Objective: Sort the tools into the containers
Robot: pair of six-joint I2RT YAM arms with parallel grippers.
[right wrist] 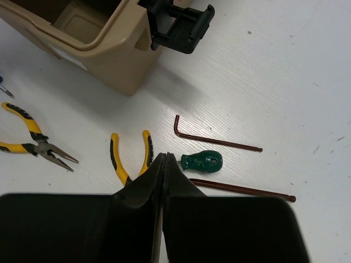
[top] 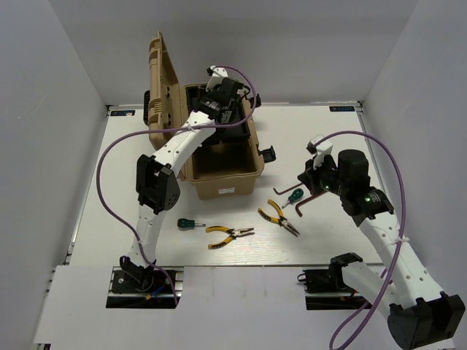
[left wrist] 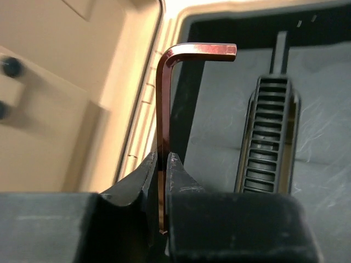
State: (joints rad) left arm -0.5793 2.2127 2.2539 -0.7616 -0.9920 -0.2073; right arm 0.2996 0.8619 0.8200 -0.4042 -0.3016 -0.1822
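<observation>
left tool (left wrist: 163, 158) pinching hex key (left wrist: 163, 109) (bent end beyond tips), over black tray (left wrist: 219, 137), right tool (right wrist: 165, 159) pressed together

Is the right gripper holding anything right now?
No, the right gripper is shut on nothing; the green screwdriver lies loose on the table beyond it.

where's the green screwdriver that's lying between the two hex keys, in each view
top external: green screwdriver right of the toolbox.
left wrist: not in it.
right wrist: centre, just right of the right gripper tips, between two hex keys.
shared landmark: the tan toolbox, in all three views.
</observation>
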